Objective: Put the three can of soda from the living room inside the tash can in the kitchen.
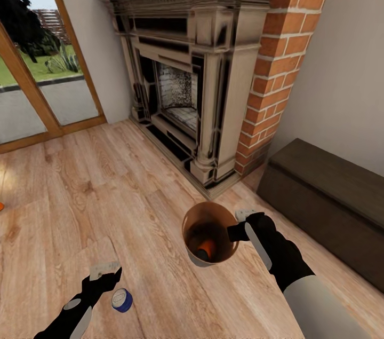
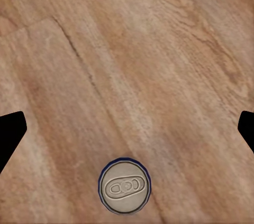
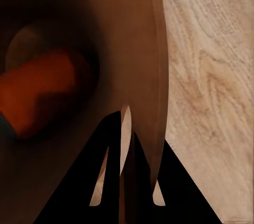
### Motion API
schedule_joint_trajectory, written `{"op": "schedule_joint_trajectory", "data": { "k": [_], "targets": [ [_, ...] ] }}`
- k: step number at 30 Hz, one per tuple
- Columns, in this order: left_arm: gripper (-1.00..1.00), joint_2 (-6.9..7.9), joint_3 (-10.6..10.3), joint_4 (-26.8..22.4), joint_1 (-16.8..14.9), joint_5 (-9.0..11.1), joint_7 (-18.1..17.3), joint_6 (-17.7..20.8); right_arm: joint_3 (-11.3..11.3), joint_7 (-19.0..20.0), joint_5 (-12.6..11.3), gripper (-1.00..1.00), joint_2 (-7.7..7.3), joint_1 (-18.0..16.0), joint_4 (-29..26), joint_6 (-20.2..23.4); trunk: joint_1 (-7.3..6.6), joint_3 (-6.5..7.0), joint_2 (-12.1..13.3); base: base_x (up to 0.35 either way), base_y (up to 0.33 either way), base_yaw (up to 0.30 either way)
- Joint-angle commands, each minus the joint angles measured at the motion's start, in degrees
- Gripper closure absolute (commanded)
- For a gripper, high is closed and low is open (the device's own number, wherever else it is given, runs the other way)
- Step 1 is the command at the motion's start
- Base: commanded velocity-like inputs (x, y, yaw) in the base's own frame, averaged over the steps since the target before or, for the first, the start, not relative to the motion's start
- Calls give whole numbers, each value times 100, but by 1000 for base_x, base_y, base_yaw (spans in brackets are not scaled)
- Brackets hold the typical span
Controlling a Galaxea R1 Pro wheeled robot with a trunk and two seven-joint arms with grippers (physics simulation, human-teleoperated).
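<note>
Blue can [image 1: 122, 300] on open floor [image 1: 133, 195]

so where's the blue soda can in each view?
Head view: blue can stands on the wood floor near the bottom left, just right of the left gripper.
Left wrist view: blue can seen top-down, silver lid, low centre.
Right wrist view: not in it.
Shared landmark: the wood floor.
</note>
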Motion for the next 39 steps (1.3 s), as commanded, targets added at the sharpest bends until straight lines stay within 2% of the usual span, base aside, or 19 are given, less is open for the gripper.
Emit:
{"op": "schedule_joint_trajectory", "data": {
  "k": [1, 17, 19, 22, 28, 29, 30, 32, 35, 36, 38, 39],
  "targets": [
    [-100, 0, 0, 1, 0, 0, 0, -1, -3, 28, -144, 100, 2, -3, 2, -10, -1, -8, 0, 0, 0, 0],
    [-100, 0, 0, 1, 0, 0, 0, -1, 1, 24, -137, 100, 2, -3, 29, -41, -1, -25, 0, 0, 0, 0],
    [-100, 0, 0, 1, 0, 0, 0, -1, 20, 20, -140, 100, 0, -3, 113, -93, -1, -25, 0, 0, 0, 0],
    [-100, 0, 0, -4, 0, 0, 0, -1, 60, 13, -147, 100, 40, -23, 606, -134, -1, -25, 0, 0, 0, 0],
    [-100, 0, 0, -4, 0, 0, 0, -1, 60, 13, -147, 100, 40, -23, 606, -134, -1, -25, 0, 0, 0, 0],
    [-100, 0, 0, -6, 0, 0, 0, -1, 70, 9, -156, 100, 84, -101, 1008, -159, -1, -25, 0, 0, 0, 0],
    [-100, 0, 0, -8, 0, 0, 0, -1, 73, 2, -319, 100, 101, -171, 1263, -204, -1, -25, 0, 0, 0, 0],
    [-100, 0, 0, -13, 0, 0, 0, -1, 80, -134, -970, 100, 134, -337, 1855, -315, -1, -25, 0, 0, 0, 0],
    [-100, 0, 0, -15, 0, 0, 0, -1, 83, -452, -1286, 100, 142, -393, 2027, -355, -1, -25, 0, 0, 0, 0],
    [-100, 0, 0, -16, 0, 0, 0, -1, 83, -718, -1407, 100, 145, -414, 2045, -373, -1, -25, 0, 0, 0, 0],
    [-100, 0, 0, -16, 0, 0, 0, -1, 84, -1060, -1535, 100, 149, -436, 1939, -385, -1, -25, 0, 0, 0, 0],
    [-100, 0, 0, -16, 0, 0, 0, -1, 84, -1108, -1552, 100, 149, -439, 1916, -386, -1, -25, 0, 0, 0, 0]
  ]
}}
